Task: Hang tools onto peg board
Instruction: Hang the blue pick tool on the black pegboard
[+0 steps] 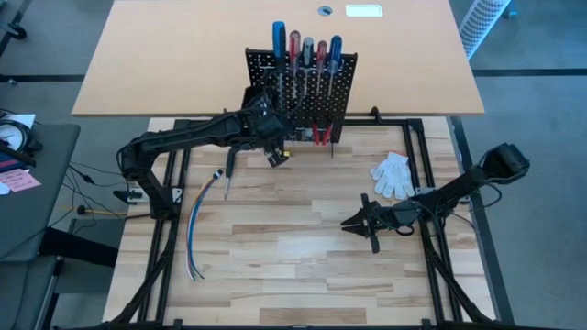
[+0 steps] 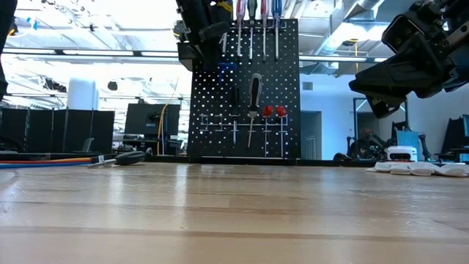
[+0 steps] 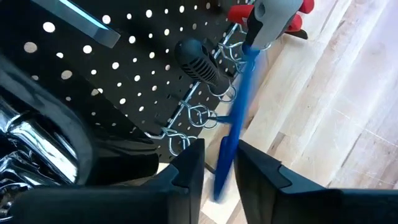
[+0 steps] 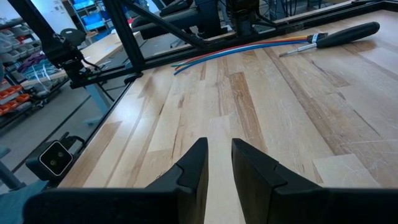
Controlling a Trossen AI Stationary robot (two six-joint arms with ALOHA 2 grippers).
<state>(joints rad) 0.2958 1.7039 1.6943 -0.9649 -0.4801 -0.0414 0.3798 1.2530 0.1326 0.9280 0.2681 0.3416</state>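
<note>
Left gripper [image 3: 219, 163]: at the peg board [image 1: 316, 96], upper centre of the high view, jaws slightly apart around a blue tool [image 3: 239, 118].
Your move: make sure it hangs on the hook, then back straight off.
Right gripper [image 1: 353, 222]: low right, parked; jaws narrowly apart, empty.
Black screwdriver [image 1: 228, 170]: left, on the table, unhung.
Writing: none readable.
</note>
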